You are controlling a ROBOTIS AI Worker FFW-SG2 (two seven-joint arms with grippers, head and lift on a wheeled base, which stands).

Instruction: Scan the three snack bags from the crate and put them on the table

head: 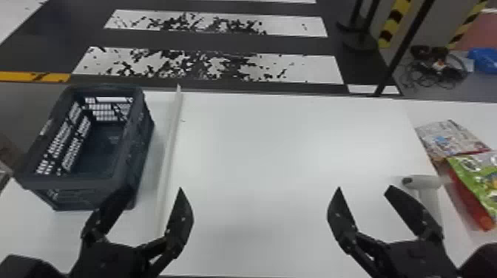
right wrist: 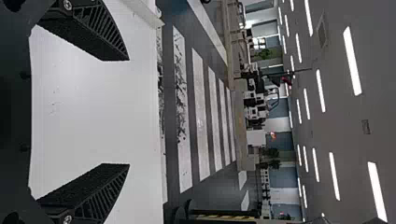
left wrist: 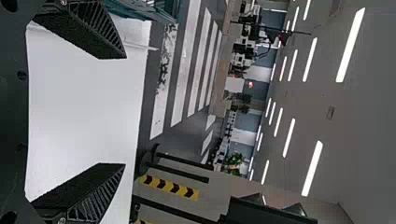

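"Two grippers, left and right: report their state."

"Both of mine are set wide. The fingers of my left gripper (head: pixel 155 189) and my right gripper (head: pixel 364 187) stand well apart, with nothing between them."

"Locate the snack bags relative to the hand."

"They lie on the table (head: pixel 288 148), to the right of my right gripper. The pale printed bag (head: pixel 449 138) is farther out; the green bag (head: pixel 477 172) is nearer, above red packaging (head: pixel 467 197). The scanner (head: pixel 421 181) sits between that gripper and the bags, partly behind my outer finger. Contact there: I cannot tell."

"And the crate?"

"The crate (head: pixel 72 183) stands upright at the left. My left gripper's outer finger overlaps its near corner in the head view; contact cannot be confirmed."

"Compare views."

"Head view: looks down into the crate, with its slatted walls and floor exposed. Left wrist view: one edge of the crate, then ceiling lights (left wrist: pixel 312 168) and a yellow-and-black post (left wrist: pixel 168 185). Right wrist view: table surface between my fingers, and the raised white strip (right wrist: pixel 144 13)."
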